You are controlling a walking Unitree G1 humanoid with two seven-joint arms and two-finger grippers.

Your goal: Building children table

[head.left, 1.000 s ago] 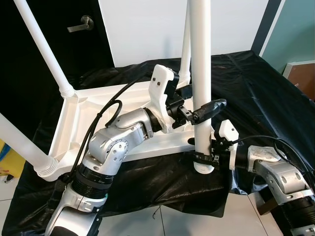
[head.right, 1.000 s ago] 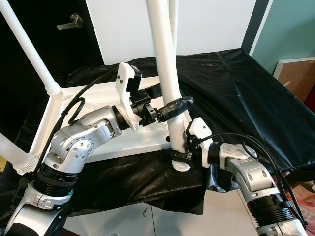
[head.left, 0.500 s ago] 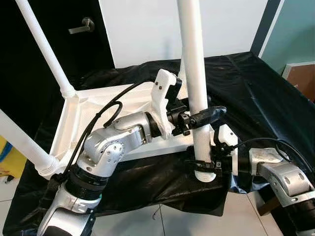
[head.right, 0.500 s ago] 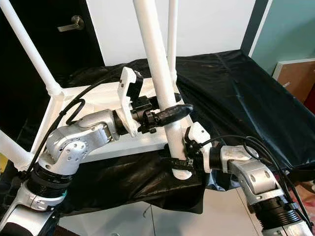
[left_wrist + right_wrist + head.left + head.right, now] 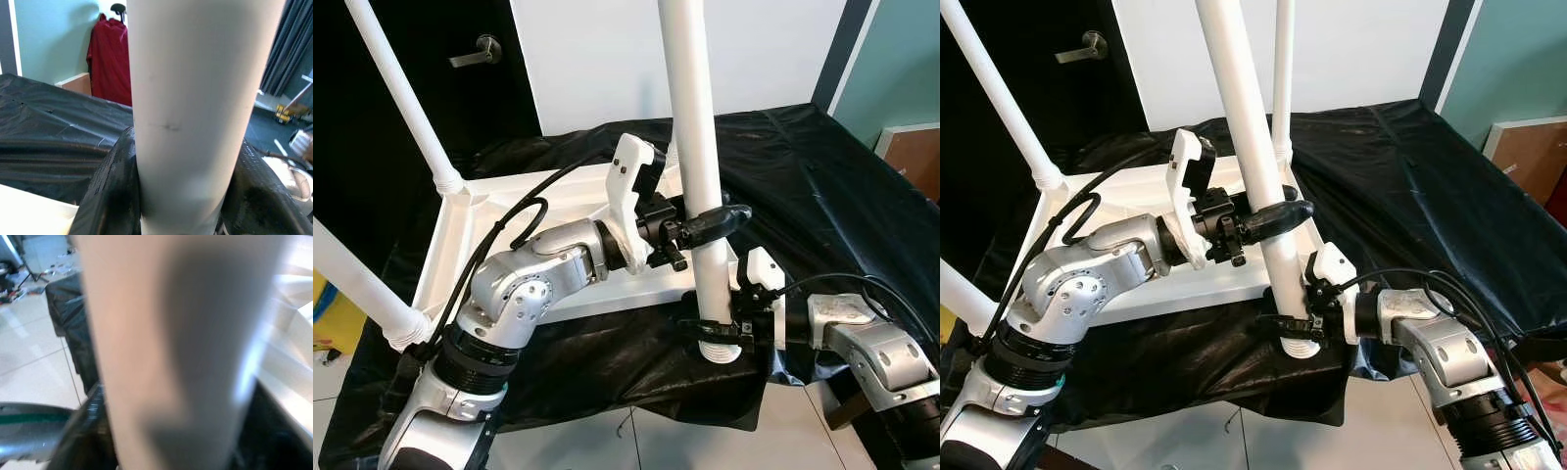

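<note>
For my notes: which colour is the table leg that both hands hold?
White table leg; clearest in left eye view.

The two eye views look forward and down from the head at the same scene, the upturned white table [image 5: 509,211] on a black cloth [image 5: 803,186], offset sideways from each other. Each wrist view looks along its own fingers at very close range onto the white table leg [image 5: 195,107], which both eye views also share.
</note>
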